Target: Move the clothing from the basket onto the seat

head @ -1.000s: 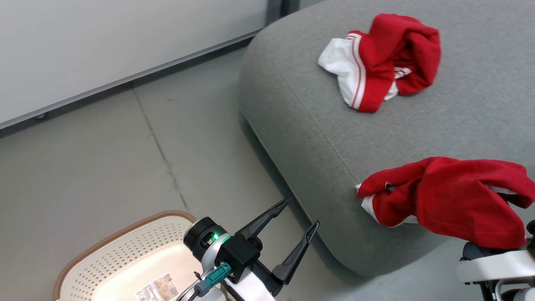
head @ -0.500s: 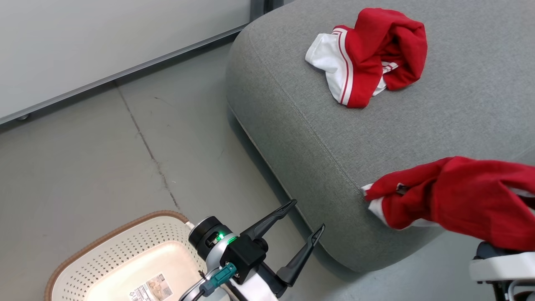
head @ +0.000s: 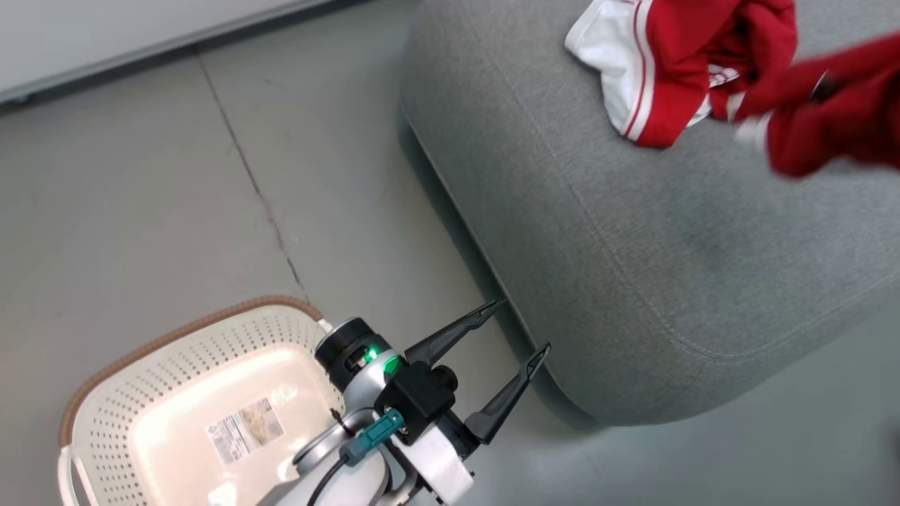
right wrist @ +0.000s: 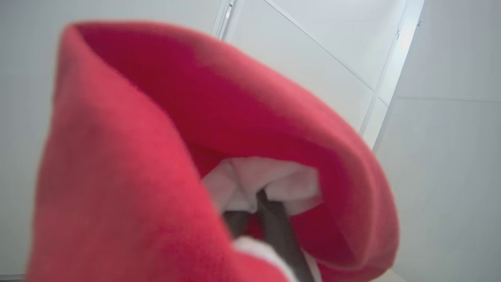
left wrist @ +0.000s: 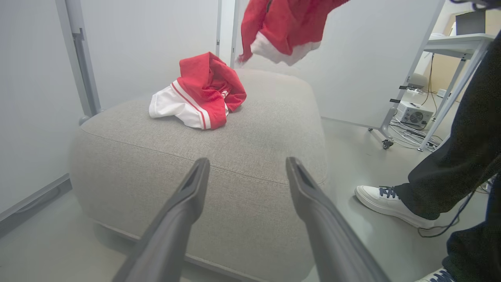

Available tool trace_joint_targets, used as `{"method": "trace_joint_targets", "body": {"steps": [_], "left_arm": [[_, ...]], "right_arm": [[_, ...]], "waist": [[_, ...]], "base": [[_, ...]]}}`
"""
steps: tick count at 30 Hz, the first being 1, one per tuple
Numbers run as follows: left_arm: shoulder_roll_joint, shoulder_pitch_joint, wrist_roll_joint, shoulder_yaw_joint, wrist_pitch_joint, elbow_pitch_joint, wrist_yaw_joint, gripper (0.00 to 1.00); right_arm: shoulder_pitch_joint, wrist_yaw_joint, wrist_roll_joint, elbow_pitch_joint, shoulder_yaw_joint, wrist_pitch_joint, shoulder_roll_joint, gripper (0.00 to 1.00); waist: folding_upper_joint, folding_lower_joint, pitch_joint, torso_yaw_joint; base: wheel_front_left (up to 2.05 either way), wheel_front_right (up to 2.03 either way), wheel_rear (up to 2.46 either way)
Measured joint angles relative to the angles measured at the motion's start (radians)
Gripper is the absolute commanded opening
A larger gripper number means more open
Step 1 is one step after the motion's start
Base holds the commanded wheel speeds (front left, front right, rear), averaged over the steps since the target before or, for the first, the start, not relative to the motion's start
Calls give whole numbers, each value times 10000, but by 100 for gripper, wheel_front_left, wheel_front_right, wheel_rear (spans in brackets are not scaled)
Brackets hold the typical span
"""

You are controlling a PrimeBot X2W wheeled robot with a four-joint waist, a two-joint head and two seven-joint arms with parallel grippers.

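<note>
While the right pincer [right wrist: 250, 213] pinches a garment [head: 833, 123] over the seat [head: 633, 246], a mistimed release could drop it on the floor [head: 176, 197]. The left pincer [head: 520, 325] is spread.

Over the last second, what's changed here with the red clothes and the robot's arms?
The right gripper, shut on one red garment, has carried it from the near edge of the seat up and farther over it, beside the other garment lying there. The head camera shifted too. Unchanged: that other garment's place, the basket on the floor, the left gripper open beside it.
</note>
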Motion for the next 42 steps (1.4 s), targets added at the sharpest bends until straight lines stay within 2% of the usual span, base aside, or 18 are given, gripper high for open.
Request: {"method": "trace_joint_targets", "body": {"steps": [4,10,13,19,24,27,28,31,36,42], "left_arm": [[165,-386,15,-171,-2,65,0,100],[309,-816,121,-65,0,36,2,100],[376,-918,205,-52,0,-79,2,100],[389,-987,368,-148,0,-151,2,100],[274,-1102,412,-234,0,-196,2,100],[303,-1130,458,-242,0,-184,2,100],[297,-1142,460,-228,0,-188,4,100],[295,-1145,479,-226,0,-190,21,100],[255,-1146,516,-238,0,-184,44,100],[232,-1156,545,-242,0,-136,52,100]], "right_arm": [[-1113,0,343,332,-458,0,-562,0],[-2923,0,909,1873,-1072,-4,-1708,0],[-3810,0,989,2677,-1076,-4,-2247,0],[-4998,0,1030,4686,-729,-4,-2754,0],[-5893,0,1678,7066,-290,102,-2777,0],[-6459,-2,1712,8301,207,311,-2917,0],[-6722,0,1712,9072,533,506,-2920,0],[-6992,0,1720,10088,897,715,-2849,0],[-7190,0,1722,11246,1519,878,-2654,0],[-7210,0,1910,11936,2201,869,-2545,0]], "waist": [[0,0,490,155],[0,0,1391,673],[0,0,1783,1013],[0,1,2429,1669],[0,0,2839,2090],[0,1,3049,2267],[0,0,3162,2370],[0,0,3295,2490],[0,0,3394,2600],[0,0,3391,2615]], "base": [[0,0,0],[0,0,0],[0,0,0],[0,0,0],[0,0,0],[0,0,0],[0,0,0],[0,0,0],[0,0,0],[0,0,0]]}}
